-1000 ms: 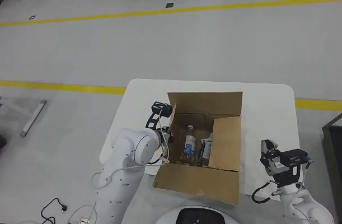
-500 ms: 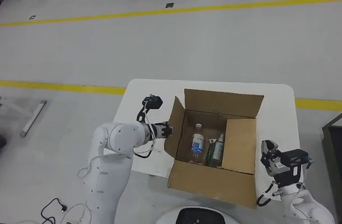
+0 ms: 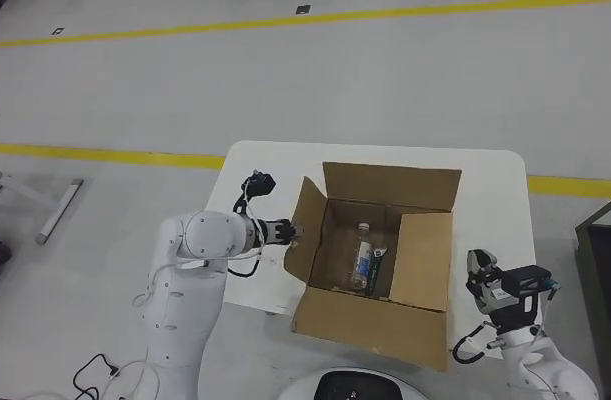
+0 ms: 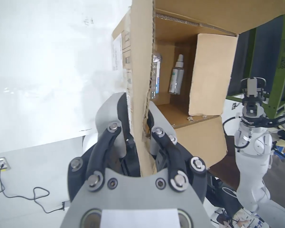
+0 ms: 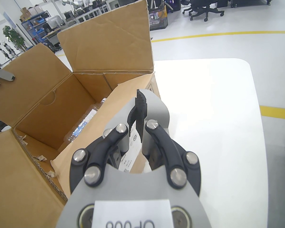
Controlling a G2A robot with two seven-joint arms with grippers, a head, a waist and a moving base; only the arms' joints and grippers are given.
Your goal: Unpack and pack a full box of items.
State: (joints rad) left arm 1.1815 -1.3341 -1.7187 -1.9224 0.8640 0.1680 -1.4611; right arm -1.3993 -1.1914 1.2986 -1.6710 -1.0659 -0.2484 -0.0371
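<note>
- Locate the open brown cardboard box (image 3: 370,328) on the white rounded-corner table (image 3: 485,195). Its flaps are spread open and the interior is exposed from above.
- Check the left gripper (image 3: 288,232). It sits at the box's left side, and both fingers are opening around the edge of the left flap (image 4: 140,72). In the left wrist view, the torn corrugated edge of that flap runs straight down between the two pads of the left gripper (image 4: 138,110), one pad on the flap's outer side and one on its inner side.
- Check the right gripper (image 3: 482,268). It hangs just beside the box's right wall, near the corner closest to the robot, and touches nothing. In the right wrist view, the right gripper (image 5: 140,110) has its fingers pressed together with nothing between them.
- Identify the contents. A clear plastic water bottle with a blue label (image 3: 362,258) lies on the box floor, its cap toward the far wall.
- A slim green-tinted spray bottle with a white nozzle (image 3: 378,268) lies just beside the water bottle, on the side nearer the box's right wall, and roughly parallel to it.
- Confirm both items in the left wrist view: the water bottle (image 4: 156,72) is partly hidden behind the left flap, while the spray bottle (image 4: 176,77) shows in full.
- The right flap (image 5: 123,100) is folded inward between the right gripper and the contents.
</note>
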